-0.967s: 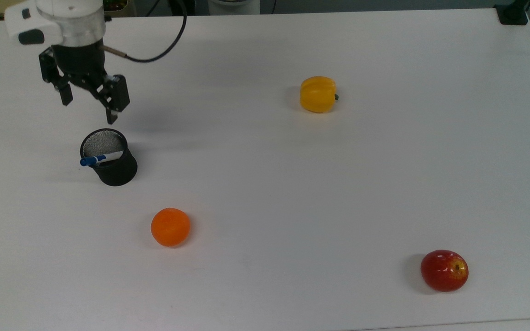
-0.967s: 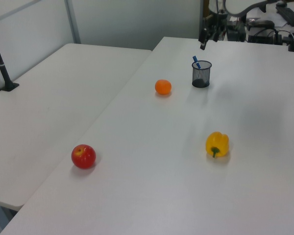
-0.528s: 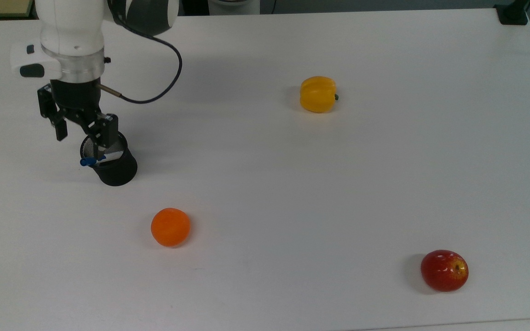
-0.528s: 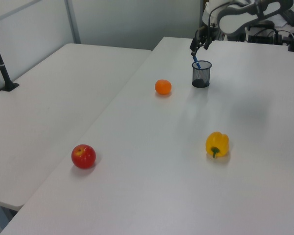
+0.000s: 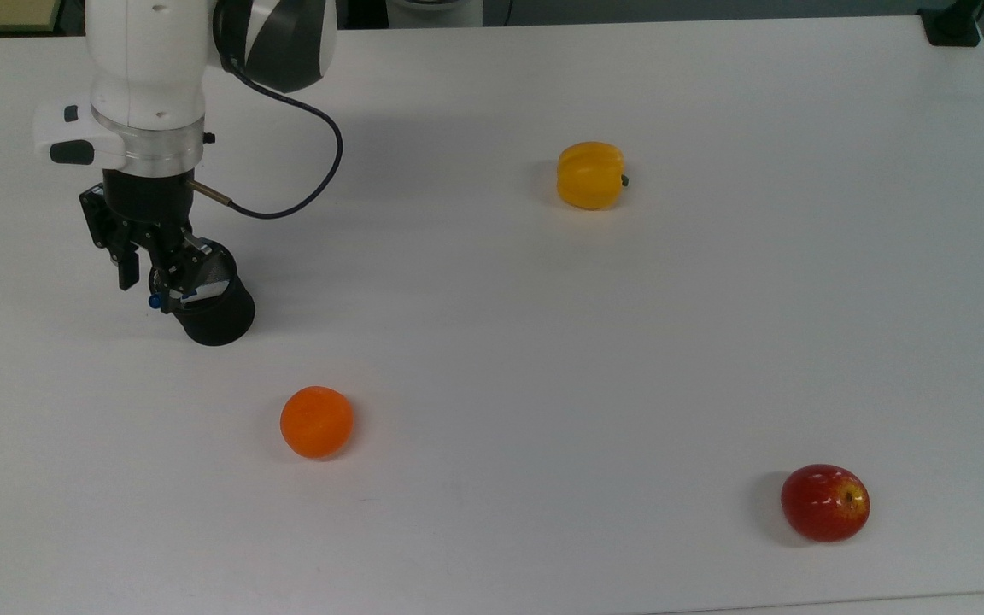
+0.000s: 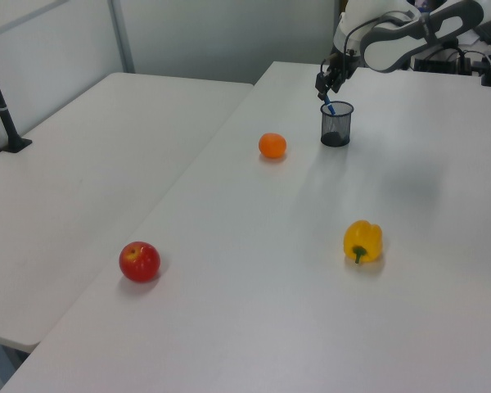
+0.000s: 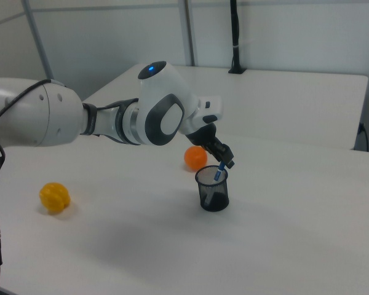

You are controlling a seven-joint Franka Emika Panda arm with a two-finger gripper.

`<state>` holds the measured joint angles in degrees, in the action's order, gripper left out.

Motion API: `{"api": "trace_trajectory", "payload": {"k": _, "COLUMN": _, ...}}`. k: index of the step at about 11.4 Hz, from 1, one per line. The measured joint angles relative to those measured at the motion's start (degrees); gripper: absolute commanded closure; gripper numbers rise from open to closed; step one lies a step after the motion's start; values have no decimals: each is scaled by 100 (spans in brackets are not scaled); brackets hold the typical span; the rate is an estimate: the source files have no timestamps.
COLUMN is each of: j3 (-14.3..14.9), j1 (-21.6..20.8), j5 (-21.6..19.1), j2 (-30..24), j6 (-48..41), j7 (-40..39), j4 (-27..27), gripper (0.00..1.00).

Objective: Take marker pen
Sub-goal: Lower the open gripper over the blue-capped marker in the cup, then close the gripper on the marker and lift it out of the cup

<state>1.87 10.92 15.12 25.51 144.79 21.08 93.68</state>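
Note:
The marker pen (image 5: 155,301) leans in a black mesh cup (image 5: 217,314) at the top view's left, its blue cap poking over the rim. My gripper (image 5: 149,284) hangs right over that cap, open, with one finger on each side of the pen's top and a narrow gap between them. In the left view the gripper (image 6: 326,84) sits just above the pen (image 6: 328,106) and the cup (image 6: 336,127). The right view has the gripper (image 7: 224,161) at the cup's (image 7: 213,192) rim, the blue end of the pen (image 7: 219,174) just under it.
On the white table (image 5: 629,359) lie an orange (image 5: 316,421) in front of the cup, a yellow bell pepper (image 5: 590,175) further right, and a red apple (image 5: 825,502) at the near right. A black cable (image 5: 304,184) loops from the wrist.
The gripper has come down from behind the cup to the pen's blue cap, and its fingers now stand closer together. The cup and the fruit have not moved.

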Motion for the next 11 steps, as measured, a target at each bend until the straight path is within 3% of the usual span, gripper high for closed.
{"api": "trace_trajectory", "payload": {"k": 6, "j3": -3, "j1": -26, "j5": 169, "j2": 93, "j6": 111, "j7": 228, "j4": -1, "gripper": 83}}
{"api": "trace_trajectory", "payload": {"k": 11, "j3": -4, "j1": -58, "j5": 169, "j2": 92, "j6": 111, "j7": 267, "j4": -39, "gripper": 90}}
